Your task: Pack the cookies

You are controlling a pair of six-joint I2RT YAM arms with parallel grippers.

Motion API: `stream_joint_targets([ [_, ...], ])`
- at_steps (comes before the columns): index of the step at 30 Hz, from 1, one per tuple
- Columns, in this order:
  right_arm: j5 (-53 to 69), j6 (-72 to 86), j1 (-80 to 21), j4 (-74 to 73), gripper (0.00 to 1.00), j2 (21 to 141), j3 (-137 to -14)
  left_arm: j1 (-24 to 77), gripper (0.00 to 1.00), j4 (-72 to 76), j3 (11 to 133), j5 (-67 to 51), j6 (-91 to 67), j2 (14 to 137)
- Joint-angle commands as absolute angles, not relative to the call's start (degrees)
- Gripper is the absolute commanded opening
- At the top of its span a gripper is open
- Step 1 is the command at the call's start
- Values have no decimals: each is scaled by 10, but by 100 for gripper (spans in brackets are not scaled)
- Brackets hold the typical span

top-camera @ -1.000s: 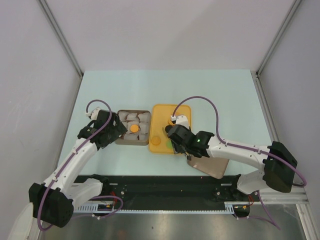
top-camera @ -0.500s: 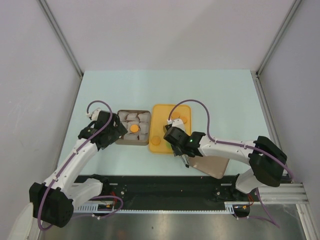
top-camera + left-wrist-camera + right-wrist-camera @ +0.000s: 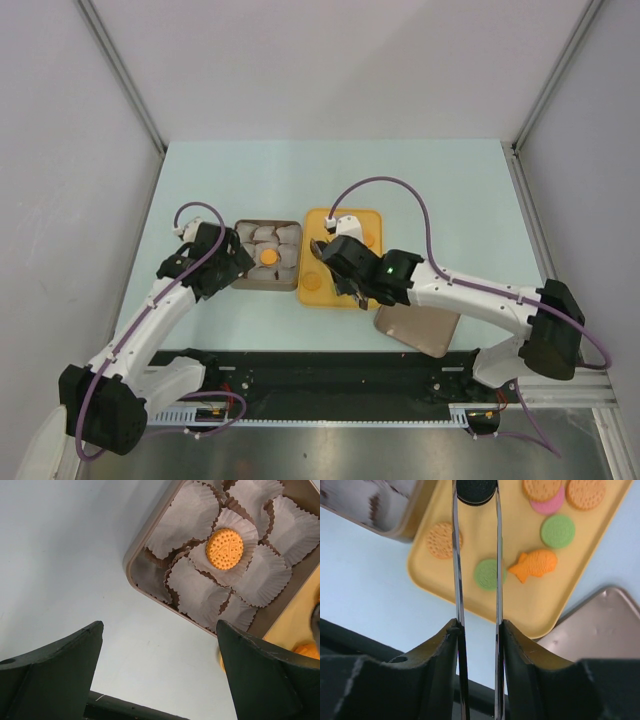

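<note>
Black cookie (image 3: 476,489) in right gripper (image 3: 475,495)

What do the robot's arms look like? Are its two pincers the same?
The left arm and right arm are white tubes with black joints, each trailing a purple cable. The right one has a small green light near its wrist. The left pincer has broad dark wedge fingers. The right pincer has two long, thin shiny metal strips.
</note>
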State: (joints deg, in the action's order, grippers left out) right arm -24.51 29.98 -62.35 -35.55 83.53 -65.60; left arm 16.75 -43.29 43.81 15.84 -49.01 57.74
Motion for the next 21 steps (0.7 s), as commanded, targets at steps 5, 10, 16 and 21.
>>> stream_joint_targets([
  [5,-290,244,-627,-382,28,823,-779,170,100,-428,437,165,-482,559],
  [10,-263,211,-615,-360,26,859,-828,170,100,-436,437,179,-493,555],
  [16,-222,179,-600,-341,26,938,-880,169,100,-440,438,185,-496,555],
  [21,-193,163,-585,-336,26,997,-922,169,100,-441,438,187,-493,555],
])
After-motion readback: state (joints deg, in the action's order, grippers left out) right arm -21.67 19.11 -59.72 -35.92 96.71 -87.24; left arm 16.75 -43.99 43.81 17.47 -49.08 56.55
